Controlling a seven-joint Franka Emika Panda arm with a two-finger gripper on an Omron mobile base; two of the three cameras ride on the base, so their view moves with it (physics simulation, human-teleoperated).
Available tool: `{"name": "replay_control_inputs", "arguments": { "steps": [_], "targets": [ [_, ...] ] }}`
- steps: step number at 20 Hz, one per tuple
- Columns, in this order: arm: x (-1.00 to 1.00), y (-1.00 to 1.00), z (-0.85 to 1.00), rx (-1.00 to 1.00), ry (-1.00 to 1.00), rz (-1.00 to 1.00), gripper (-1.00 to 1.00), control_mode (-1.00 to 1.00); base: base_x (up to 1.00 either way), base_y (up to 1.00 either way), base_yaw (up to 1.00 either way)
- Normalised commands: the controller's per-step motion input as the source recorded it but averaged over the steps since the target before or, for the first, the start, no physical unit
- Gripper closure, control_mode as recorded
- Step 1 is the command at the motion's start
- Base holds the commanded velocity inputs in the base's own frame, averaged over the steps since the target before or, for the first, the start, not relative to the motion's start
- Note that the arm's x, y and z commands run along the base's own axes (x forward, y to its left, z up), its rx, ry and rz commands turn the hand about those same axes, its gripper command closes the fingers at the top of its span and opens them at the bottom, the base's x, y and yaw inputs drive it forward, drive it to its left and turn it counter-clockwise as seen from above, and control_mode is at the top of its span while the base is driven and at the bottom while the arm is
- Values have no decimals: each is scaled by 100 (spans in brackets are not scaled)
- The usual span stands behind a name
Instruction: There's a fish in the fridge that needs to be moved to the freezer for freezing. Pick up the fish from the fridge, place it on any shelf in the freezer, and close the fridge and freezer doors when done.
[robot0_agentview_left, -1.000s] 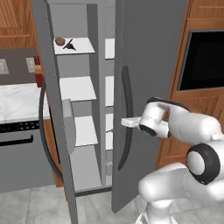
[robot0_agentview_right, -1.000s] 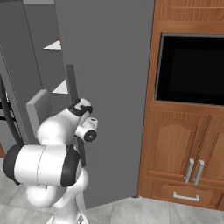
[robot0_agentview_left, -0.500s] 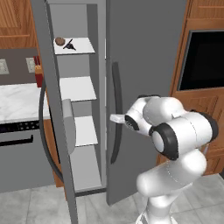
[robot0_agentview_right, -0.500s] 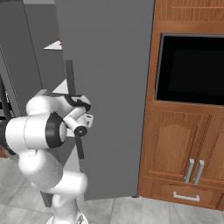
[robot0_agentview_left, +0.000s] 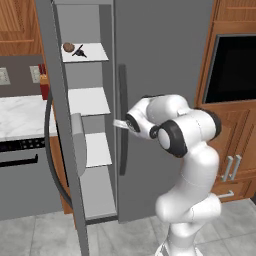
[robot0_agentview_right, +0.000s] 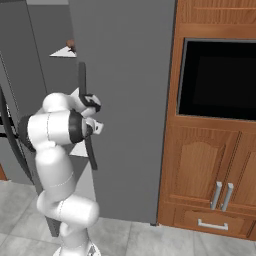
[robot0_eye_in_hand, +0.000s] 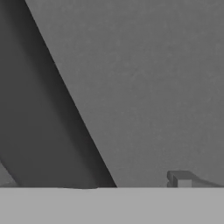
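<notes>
Kitchen w/ grey fridge door (robot0_agentview_left: 165, 75) shut, gripper (robot0_agentview_left: 119, 123) spread wide at its bar handle (robot0_agentview_left: 122, 120), fish (robot0_agentview_left: 79, 52) up-left on freezer shelf (robot0_agentview_left: 86, 53).

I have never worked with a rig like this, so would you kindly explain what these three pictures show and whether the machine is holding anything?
This is a rendered kitchen with a white robot arm on a driving base. Two pictures come from cameras on the base, behind the arm to its left and right. The third looks along the gripper, close against a grey door.

The tall grey unit has its narrow freezer open and the wide fridge door shut. On the freezer's top shelf lie the small dark fish and a brown lump.

The gripper is open and holds nothing. It sits beside the fridge door's vertical handle.
</notes>
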Motion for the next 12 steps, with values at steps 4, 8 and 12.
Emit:
{"name": "replay_control_inputs", "arguments": {
  "steps": [4, 8, 12],
  "targets": [
    [75, 0, 0, 0, 13, -6, -100, -100, 0, 0, 0],
    [37, 0, 1, 0, 3, -7, -100, -100, 0, 0, 0],
    [33, 0, 3, 0, 0, -8, -100, -100, 0, 0, 0]
  ]
}}
